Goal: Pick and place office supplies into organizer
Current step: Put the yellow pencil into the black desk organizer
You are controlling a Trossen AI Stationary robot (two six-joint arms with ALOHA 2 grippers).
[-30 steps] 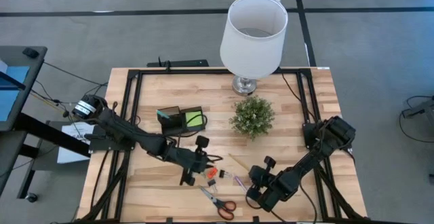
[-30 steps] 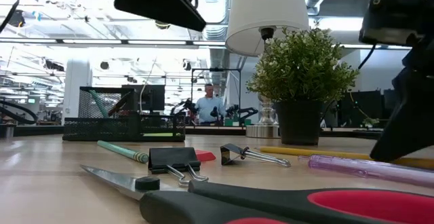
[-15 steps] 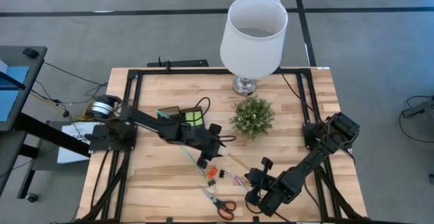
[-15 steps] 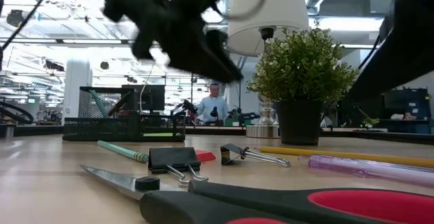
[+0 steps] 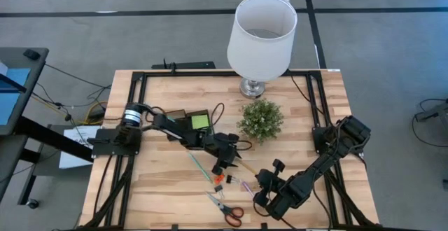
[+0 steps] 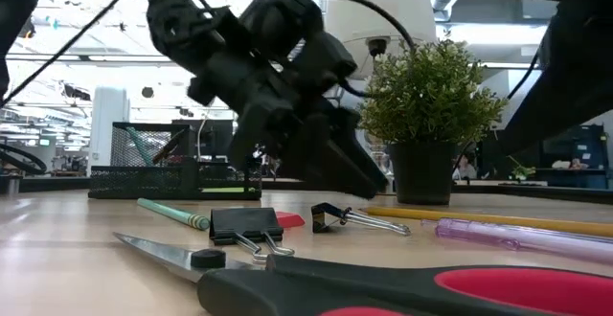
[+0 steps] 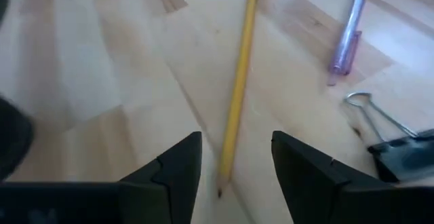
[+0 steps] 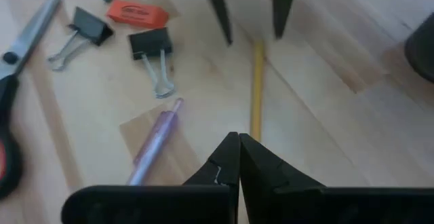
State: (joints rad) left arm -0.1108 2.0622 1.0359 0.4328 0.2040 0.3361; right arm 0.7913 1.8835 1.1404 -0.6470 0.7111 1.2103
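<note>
A yellow pencil lies flat on the wooden table. My left gripper is open and low over it, one finger on each side of its pointed end, touching nothing. My right gripper is shut on nothing, just off the pencil's other end. Nearby lie a pink pen, a teal pen, two black clips, an orange piece and red-handled scissors. The black organizer stands at the far left with a lime-green pad in its tray.
A small potted plant stands just beyond the pencil. A white-shaded lamp stands behind it at the far edge. A black frame runs round the table's far and side edges. In the low view a person shows far off in the room.
My left gripper has moved a short way from just left of the clips, to the right and slightly toward the table's far edge. It has come down low over the pencil. The supplies on the table have kept their places.
</note>
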